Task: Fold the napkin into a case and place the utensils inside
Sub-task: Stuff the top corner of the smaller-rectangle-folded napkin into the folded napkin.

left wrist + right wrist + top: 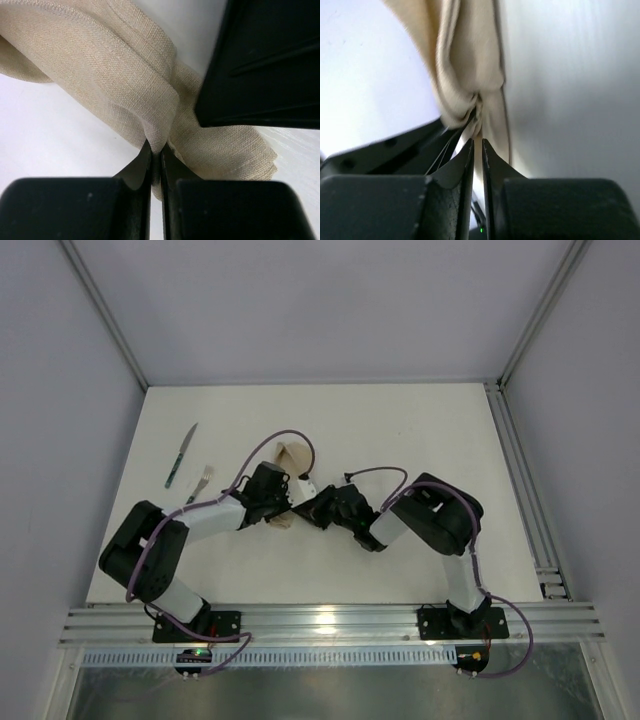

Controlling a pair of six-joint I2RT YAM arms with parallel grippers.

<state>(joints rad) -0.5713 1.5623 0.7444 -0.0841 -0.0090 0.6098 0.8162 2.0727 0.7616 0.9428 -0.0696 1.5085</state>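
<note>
Folding step: left gripper [156,150] pinches napkin [100,65] mid-table [420,440]; right gripper [477,142] narrow at its bunched fold, hold unclear. Next: lay fold flat, crease. Knife [181,455], fork [200,483] lie near left edge.

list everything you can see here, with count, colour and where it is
napkin: 1, beige, bunched up mid-table between the two grippers
knife: 1, teal handle and silver blade, far left of the table
fork: 1, teal handle and silver tines, just right of the knife, nearer the arms
table: 1, white, under everything
rail: 1, silver metal, along the near edge, both arm bases on it
left gripper: 1, black, shut on a fold of the napkin
right gripper: 1, black, jaws almost together at the napkin, facing the left gripper; grip unclear
</note>
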